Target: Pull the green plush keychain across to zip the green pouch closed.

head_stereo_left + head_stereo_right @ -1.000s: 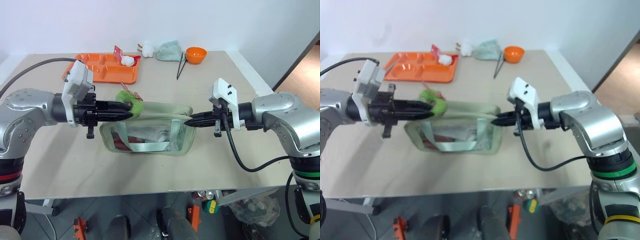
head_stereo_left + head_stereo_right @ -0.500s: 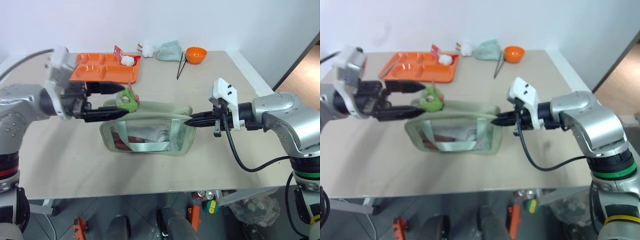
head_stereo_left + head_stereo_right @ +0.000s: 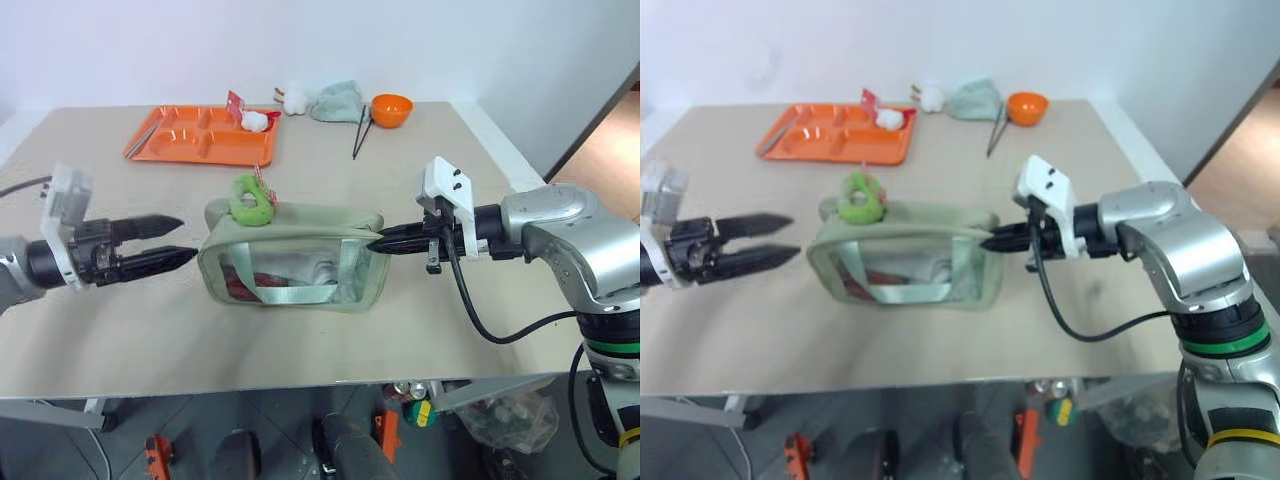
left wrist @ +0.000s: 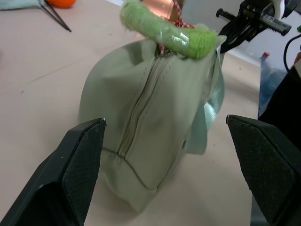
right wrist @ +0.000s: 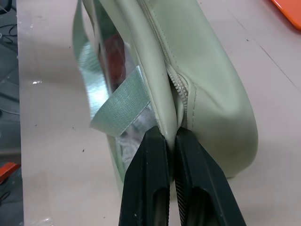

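The left claw [image 3: 172, 238] hangs with its fingers spread and empty at nine o'clock of the green pouch [image 3: 295, 256], apart from it. The pouch stands mid-worktop [image 3: 300, 340] with the green plush keychain [image 3: 251, 198] resting on top at its left end. At three o'clock, the right claw [image 3: 376, 242] is pinched tight on the pouch's right end by the zipper. An orange tray [image 3: 205, 135] lies at eleven o'clock.

1. The green pouch [image 3: 292, 255] lies mid-table [image 3: 420, 330].
2. The green plush keychain [image 3: 250, 199] sits on its left top end.
3. Behind, a tray [image 3: 205, 137] lies left, a bowl [image 3: 392, 109] right.
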### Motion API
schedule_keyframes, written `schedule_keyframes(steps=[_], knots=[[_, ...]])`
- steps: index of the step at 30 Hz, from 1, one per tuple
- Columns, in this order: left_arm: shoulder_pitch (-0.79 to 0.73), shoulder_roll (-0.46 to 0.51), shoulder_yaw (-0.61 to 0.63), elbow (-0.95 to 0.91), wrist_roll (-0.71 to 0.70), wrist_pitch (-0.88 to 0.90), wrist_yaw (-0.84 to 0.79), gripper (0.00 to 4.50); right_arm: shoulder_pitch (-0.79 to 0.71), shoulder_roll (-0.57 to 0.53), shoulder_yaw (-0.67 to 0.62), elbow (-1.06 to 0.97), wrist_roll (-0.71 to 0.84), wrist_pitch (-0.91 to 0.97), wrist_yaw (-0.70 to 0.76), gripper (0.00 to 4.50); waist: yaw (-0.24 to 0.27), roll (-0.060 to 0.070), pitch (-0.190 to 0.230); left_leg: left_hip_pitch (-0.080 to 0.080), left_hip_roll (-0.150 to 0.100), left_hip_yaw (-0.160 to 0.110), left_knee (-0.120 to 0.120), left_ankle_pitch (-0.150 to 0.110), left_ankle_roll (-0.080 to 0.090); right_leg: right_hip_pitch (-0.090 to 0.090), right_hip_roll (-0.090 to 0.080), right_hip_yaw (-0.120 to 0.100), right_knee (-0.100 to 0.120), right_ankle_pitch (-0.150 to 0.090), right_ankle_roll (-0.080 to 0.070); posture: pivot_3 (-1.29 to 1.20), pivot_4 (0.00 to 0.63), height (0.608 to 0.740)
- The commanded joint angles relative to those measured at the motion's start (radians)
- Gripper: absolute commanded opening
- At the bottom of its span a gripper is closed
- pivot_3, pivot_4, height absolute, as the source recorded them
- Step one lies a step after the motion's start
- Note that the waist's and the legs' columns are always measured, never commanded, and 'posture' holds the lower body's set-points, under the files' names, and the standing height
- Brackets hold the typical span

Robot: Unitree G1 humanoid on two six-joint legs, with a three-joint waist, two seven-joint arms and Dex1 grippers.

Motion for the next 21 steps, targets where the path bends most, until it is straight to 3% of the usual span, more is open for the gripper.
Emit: schedule_keyframes(steps=[1, 10, 11, 21], knots=[[0.019, -0.011, -0.043, -0.033, 0.036, -0.036, -0.006, 4.24, -0.025, 0.015, 0.009, -0.001, 0.001, -0.010, 0.007, 0.00, 0.000, 0.000, 0.000, 0.000, 0.000, 0.000, 0.000, 0.000, 0.000, 0.000, 0.000, 0.000, 0.000, 0.000, 0.000, 0.00, 0.150, 0.740], [-0.015, -0.051, -0.116, -0.046, 0.047, -0.038, -0.001, 4.24, -0.026, 0.009, 0.003, -0.015, 0.004, 0.002, 0.009, 0.00, -0.002, 0.000, 0.000, 0.000, 0.002, 0.001, -0.002, 0.000, 0.000, -0.001, 0.003, 0.001, 0.000, 0.000, -0.001, 0.00, 0.150, 0.740], [-0.024, -0.056, -0.117, -0.040, 0.045, -0.037, 0.002, 3.73, -0.023, 0.006, 0.001, -0.019, 0.005, 0.005, 0.008, 0.00, -0.002, 0.000, 0.000, 0.000, 0.003, 0.001, -0.002, 0.000, 0.000, -0.001, 0.003, 0.001, 0.000, 0.000, -0.001, 0.00, 0.150, 0.740], [-0.075, -0.080, -0.128, -0.021, 0.050, -0.037, 0.010, 0.44, -0.007, -0.004, -0.009, -0.033, 0.008, 0.016, -0.001, 0.00, -0.002, 0.000, 0.000, 0.000, 0.002, 0.001, -0.001, 0.000, 0.000, -0.001, 0.003, 0.001, 0.000, 0.000, -0.001, 0.00, 0.150, 0.740]])
